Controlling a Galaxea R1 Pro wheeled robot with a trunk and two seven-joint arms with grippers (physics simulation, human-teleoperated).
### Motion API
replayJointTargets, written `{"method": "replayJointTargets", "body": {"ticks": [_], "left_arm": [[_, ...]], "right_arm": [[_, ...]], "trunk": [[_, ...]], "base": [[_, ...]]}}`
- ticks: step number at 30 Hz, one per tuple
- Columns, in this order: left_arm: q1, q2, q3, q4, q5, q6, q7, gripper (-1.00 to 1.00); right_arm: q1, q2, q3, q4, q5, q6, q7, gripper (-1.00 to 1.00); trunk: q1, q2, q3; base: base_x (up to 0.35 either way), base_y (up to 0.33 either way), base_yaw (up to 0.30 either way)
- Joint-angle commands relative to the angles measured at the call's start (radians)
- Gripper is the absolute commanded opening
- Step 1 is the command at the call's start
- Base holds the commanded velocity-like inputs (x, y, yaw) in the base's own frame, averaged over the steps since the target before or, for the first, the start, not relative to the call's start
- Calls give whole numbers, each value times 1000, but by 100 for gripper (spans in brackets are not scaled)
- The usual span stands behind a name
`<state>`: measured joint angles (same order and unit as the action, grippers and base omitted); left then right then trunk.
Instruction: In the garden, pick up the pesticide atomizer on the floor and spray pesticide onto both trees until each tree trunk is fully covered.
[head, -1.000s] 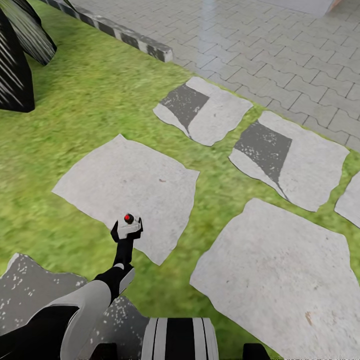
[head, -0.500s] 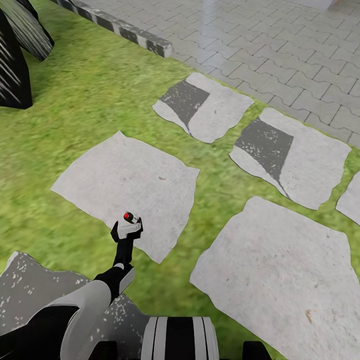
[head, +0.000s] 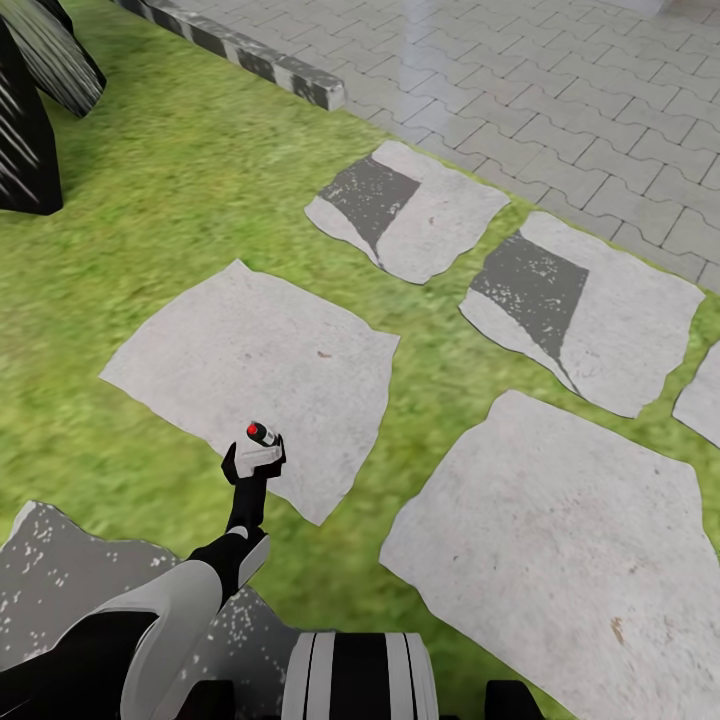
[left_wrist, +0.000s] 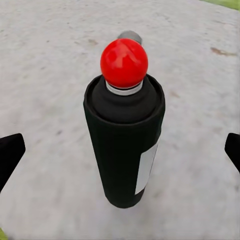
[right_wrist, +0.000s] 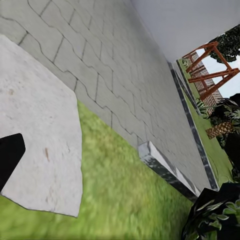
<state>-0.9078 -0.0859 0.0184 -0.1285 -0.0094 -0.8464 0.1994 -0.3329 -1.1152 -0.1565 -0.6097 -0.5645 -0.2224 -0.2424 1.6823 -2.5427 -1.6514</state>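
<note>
Left gripper (head: 256, 462) open around the pesticide atomizer (left_wrist: 125, 127), above a stepping stone (head: 250, 360). Right gripper's opening cannot be told.

Black atomizer (left_wrist: 125, 145), red knob; green lawn (head: 180, 200).

The left arm (head: 150, 630) has a light grey shell over black parts, then a thin black wrist. The pincer (head: 254, 462) is light grey with black fingers. The trunk (head: 360, 675) is grey with black stripes.
</note>
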Motion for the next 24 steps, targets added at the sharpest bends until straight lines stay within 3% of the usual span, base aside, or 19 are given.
{"method": "replayJointTargets", "body": {"ticks": [1,24], "left_arm": [[0,0,0,0,0,0,0,100],[0,0,-2,1,0,3,0,100]], "right_arm": [[0,0,0,0,0,0,0,100],[0,0,0,0,0,0,0,100]], "trunk": [[0,0,0],[0,0,0]], "base": [[0,0,0],[29,0,0]]}}
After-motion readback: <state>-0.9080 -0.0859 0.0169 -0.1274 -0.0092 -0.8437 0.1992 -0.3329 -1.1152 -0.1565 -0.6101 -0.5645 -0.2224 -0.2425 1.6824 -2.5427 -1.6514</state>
